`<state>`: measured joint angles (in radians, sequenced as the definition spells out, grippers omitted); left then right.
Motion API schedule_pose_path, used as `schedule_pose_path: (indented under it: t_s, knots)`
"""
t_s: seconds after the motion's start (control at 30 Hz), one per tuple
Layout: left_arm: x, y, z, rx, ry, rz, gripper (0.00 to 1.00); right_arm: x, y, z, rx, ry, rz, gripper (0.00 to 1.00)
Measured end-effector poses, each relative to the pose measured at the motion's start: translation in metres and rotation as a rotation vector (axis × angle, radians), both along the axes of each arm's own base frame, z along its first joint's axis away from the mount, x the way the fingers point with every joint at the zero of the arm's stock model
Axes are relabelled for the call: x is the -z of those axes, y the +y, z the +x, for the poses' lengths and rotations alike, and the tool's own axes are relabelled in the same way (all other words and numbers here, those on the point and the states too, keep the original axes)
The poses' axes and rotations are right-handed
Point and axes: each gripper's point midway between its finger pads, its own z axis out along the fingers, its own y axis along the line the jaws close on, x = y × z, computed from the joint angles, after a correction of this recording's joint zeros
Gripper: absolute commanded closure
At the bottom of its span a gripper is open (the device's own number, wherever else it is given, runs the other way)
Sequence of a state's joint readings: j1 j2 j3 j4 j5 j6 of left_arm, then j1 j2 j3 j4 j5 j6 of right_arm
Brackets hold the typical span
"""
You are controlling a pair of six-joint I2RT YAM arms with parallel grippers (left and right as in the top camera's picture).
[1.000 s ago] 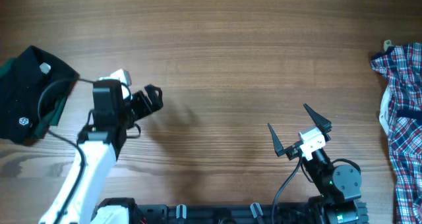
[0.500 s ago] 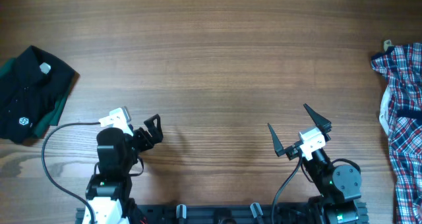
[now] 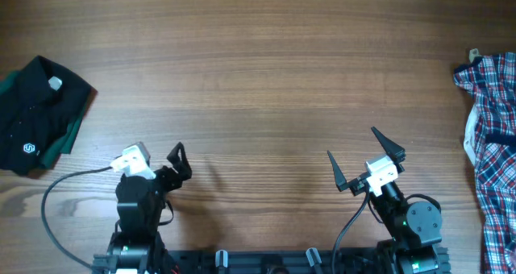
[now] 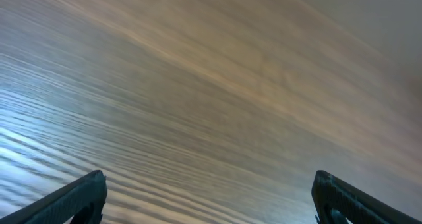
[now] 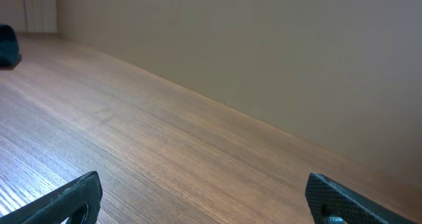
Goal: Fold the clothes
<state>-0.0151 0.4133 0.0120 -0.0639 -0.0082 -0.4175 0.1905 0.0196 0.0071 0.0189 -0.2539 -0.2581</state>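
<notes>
The clothes, a black collared shirt [image 3: 36, 113] with a white chest logo and a white neck label, lie folded at the table's far left, with nothing touching them. My left gripper [image 3: 179, 163] hangs open near the front edge, well to the right of the shirt, and holds nothing. In the left wrist view, the left gripper [image 4: 210, 184] shows only blurred bare wood between its fingers. My right gripper [image 3: 351, 142] stands open at the front right, and the right wrist view shows the gripper [image 5: 204, 181] empty over bare wood.
A dark green garment [image 3: 74, 133] peeks out under the black shirt's right side. A red-white-blue plaid shirt [image 3: 492, 137] lies bunched at the right edge. The wooden table [image 3: 266, 72] spreads between them. A small dark shape [image 5: 6, 45] shows at the far left.
My left arm has drawn back from beside the black shirt to the table's front edge, gripper open all the while. The shirt stays where it lay. The right arm has not moved.
</notes>
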Motion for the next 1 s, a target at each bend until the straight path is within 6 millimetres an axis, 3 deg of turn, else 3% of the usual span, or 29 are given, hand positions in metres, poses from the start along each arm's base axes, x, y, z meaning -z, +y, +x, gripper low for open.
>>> schedule_pose_path:
  t_s: [0.2, 0.47, 1.0]
  knots:
    - [-0.044, 0.008, 0.004, 0.009, -0.188, 0.153, 0.00, 0.000, 0.000, 0.000, 0.000, 0.000, 0.000, 0.00]
    - [-0.090, 0.008, 0.000, 0.010, -0.386, 0.208, 0.00, 0.000, 0.000, 0.000, 0.000, 0.000, 0.000, 0.00]
    - [-0.091, 0.008, -0.001, 0.044, -0.386, 0.336, 0.00, 0.000, 0.000, 0.000, 0.000, 0.000, 0.000, 0.00]
